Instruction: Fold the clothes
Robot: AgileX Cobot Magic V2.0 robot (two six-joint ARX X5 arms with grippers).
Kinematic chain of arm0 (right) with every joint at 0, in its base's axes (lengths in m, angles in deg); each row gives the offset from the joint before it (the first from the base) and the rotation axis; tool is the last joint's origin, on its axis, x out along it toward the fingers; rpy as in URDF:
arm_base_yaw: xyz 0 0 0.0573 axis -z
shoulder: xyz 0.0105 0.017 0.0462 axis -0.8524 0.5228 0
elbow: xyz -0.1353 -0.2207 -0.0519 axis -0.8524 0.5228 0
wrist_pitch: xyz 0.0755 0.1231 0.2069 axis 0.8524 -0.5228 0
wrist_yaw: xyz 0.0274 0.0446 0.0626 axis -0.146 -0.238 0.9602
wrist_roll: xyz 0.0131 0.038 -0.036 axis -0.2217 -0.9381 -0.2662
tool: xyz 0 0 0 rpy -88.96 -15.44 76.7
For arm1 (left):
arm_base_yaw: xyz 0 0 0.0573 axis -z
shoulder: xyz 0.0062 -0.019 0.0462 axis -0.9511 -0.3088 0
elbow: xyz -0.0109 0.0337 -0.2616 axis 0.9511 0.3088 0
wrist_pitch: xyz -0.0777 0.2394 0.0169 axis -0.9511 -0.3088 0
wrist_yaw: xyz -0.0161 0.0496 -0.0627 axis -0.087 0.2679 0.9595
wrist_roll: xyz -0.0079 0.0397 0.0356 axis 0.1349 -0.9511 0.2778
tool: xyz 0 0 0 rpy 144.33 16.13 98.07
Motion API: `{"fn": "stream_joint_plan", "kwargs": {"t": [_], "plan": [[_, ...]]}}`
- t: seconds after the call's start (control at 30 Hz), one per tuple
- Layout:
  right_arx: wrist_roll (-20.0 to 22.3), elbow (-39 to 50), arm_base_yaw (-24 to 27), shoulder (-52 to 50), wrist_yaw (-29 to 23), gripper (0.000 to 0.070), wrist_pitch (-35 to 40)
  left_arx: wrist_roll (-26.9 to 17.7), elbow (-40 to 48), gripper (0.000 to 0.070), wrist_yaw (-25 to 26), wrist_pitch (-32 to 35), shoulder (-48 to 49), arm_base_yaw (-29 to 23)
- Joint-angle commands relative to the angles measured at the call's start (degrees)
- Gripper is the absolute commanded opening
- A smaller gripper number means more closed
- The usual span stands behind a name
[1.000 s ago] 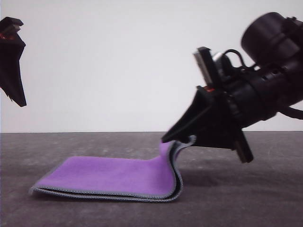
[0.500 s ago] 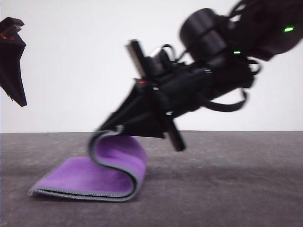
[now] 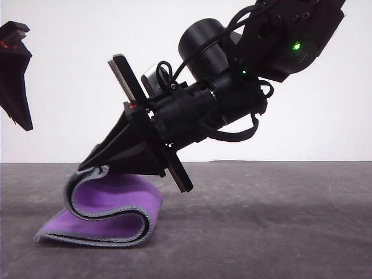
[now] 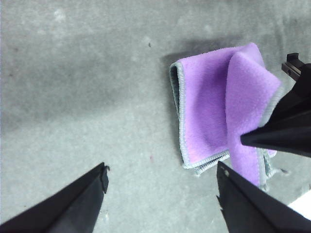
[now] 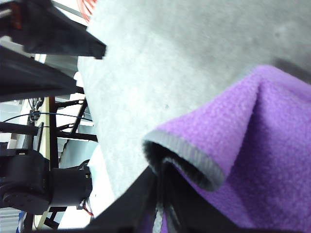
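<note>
The clothes are one soft purple cloth with grey stitched edging, lying folded on the grey table. Its right end is lifted and curled back leftward over the lower layers. My right gripper is shut on that lifted edge, close above the cloth's left part. The right wrist view has the grey edge pinched between the fingers. My left gripper hangs open high at the far left, off the cloth. In the left wrist view the cloth lies beyond the open fingers, with the right gripper on it.
The grey table runs bare to the right of the cloth and toward the front. A plain white wall stands behind. The right arm slants down from the upper right across the middle of the front view.
My right gripper has carried the cloth's right edge leftward and slightly down, rolling it over the lower layers. The left gripper has stayed still.
</note>
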Motion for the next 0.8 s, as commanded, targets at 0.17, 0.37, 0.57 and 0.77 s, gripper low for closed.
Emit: {"fn": "stream_joint_plan", "kwargs": {"t": [0.17,0.37,0.57,0.77], "plan": [[1.3,-0.9,-0.5,1.4,0.6,0.0353,0.6,-0.1,-0.5,0.0435,-0.1,0.2,-0.2,0.0],[2.1,-0.9,-0.3,1.4,2.9,0.0355,1.5,-0.1,-0.5,0.0435,-0.1,0.1,-0.2,0.0],[3.7,-0.9,1.8,0.0,7.8,0.0354,1.7,-1.0,-0.5,0.0435,-0.1,-0.4,-0.2,-0.1],[12.6,-0.9,6.4,-7.4,4.1,0.0354,-10.2,-1.7,-0.5,0.0435,-0.2,-0.4,0.0,-1.7]]}}
